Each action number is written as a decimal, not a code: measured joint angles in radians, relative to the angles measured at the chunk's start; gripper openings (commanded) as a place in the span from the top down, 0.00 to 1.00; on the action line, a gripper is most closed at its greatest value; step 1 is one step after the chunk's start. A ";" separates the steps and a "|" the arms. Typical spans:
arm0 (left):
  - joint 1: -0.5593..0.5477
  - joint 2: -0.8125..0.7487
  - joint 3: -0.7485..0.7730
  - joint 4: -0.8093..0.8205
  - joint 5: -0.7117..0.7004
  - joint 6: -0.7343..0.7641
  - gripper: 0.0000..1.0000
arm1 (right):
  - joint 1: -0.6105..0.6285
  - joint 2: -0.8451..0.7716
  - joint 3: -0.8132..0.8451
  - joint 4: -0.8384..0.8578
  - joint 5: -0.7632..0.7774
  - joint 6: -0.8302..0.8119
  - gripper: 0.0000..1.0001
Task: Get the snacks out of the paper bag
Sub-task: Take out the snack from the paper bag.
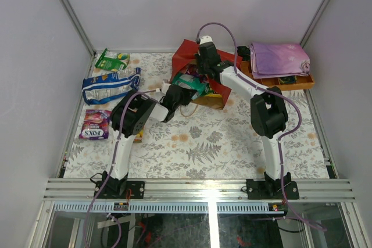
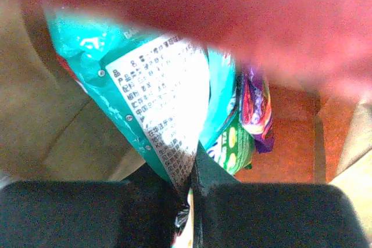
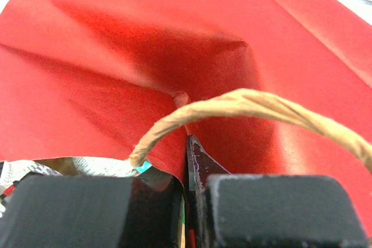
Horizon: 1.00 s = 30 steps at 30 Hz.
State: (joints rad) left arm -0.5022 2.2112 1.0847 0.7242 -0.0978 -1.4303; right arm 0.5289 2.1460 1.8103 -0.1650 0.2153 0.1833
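The red paper bag (image 1: 185, 52) lies on its side at the back middle, its mouth facing the arms. My left gripper (image 1: 185, 90) is in that mouth, shut on the lower corner of a teal snack packet (image 2: 157, 97) with a white printed label. The jaws (image 2: 195, 201) pinch the foil between them. Behind it in the bag are a green packet (image 2: 233, 146) and a purple one (image 2: 256, 108). My right gripper (image 1: 201, 72) is shut on the bag's red upper edge (image 3: 145, 56), with the string handle (image 3: 244, 105) arching over its fingers (image 3: 189, 201).
Three snacks lie on the table's left side: a green packet (image 1: 111, 60), a blue-white bag (image 1: 110, 85) and a purple Fox's bag (image 1: 95, 124). A yellow piece (image 1: 138, 136) shows under the left arm. A wooden tray (image 1: 296, 83) with a folded purple cloth (image 1: 279, 57) stands back right.
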 measured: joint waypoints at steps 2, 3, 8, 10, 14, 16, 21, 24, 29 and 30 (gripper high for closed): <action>0.000 -0.014 -0.043 0.033 0.001 0.002 1.00 | 0.000 0.000 0.000 0.001 0.000 -0.003 1.00; 0.000 -0.025 -0.063 0.040 0.002 0.005 1.00 | 0.000 0.000 0.000 0.002 0.000 -0.004 1.00; -0.002 -0.137 -0.217 0.063 0.039 0.043 1.00 | 0.000 0.000 -0.005 0.005 0.000 -0.010 1.00; -0.002 -0.193 -0.280 0.066 0.070 0.064 1.00 | 0.000 0.000 -0.005 0.008 0.000 -0.011 1.00; -0.004 -0.309 -0.408 0.077 0.156 0.094 1.00 | -0.001 0.000 -0.008 0.021 0.000 -0.011 1.00; -0.007 -0.373 -0.461 0.068 0.187 0.111 1.00 | -0.002 -0.001 -0.014 0.027 -0.001 -0.011 1.00; -0.009 -0.633 -0.494 -0.148 0.197 0.206 1.00 | -0.002 -0.013 -0.030 0.037 -0.002 -0.011 1.00; -0.009 -0.835 -0.438 -0.354 0.117 0.286 1.00 | -0.002 -0.024 -0.034 0.039 -0.002 -0.011 1.00; 0.012 -1.038 -0.241 -0.604 -0.081 0.412 1.00 | -0.002 -0.047 -0.049 0.043 -0.018 -0.009 1.00; 0.028 -1.047 -0.203 -0.628 -0.104 0.430 1.00 | -0.003 -0.050 -0.052 0.043 -0.021 -0.008 1.00</action>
State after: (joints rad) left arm -0.4740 1.1641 0.8818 0.0967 -0.2016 -1.0004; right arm 0.5262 2.0960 1.7584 -0.1219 0.1947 0.1757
